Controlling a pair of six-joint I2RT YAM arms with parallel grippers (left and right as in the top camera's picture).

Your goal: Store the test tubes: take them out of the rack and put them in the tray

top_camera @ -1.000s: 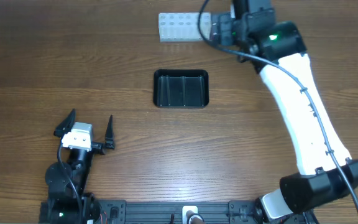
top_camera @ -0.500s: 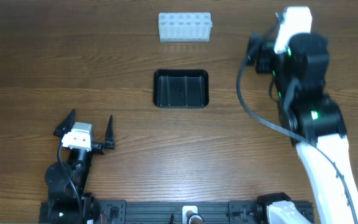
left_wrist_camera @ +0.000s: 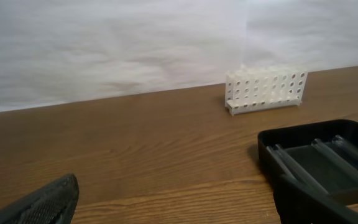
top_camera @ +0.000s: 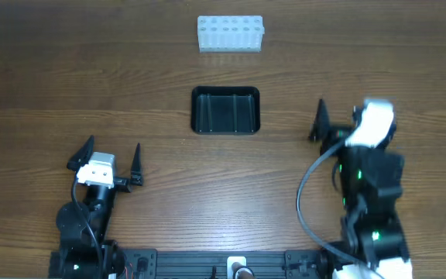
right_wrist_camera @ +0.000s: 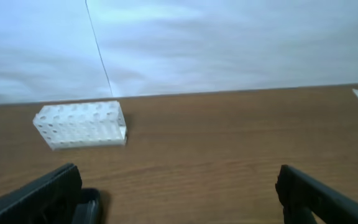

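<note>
The white test tube rack stands at the table's far edge; whether it holds tubes I cannot tell. Nearer, in the middle, lies the black tray with clear tubes lying front to back inside. My left gripper is open at the near left, well apart from the tray and the rack. My right gripper is open to the right of the tray, nothing between its fingers; its wrist view faces the rack and a corner of the tray.
Bare brown wooden table surrounds the rack and tray. A white backdrop rises behind the table's far edge. A black cable loops beside the right arm.
The right arm has pulled back from beside the rack toward the near right of the table, its gripper now level with the tray's right side. The left arm, rack and tray have not moved.
</note>
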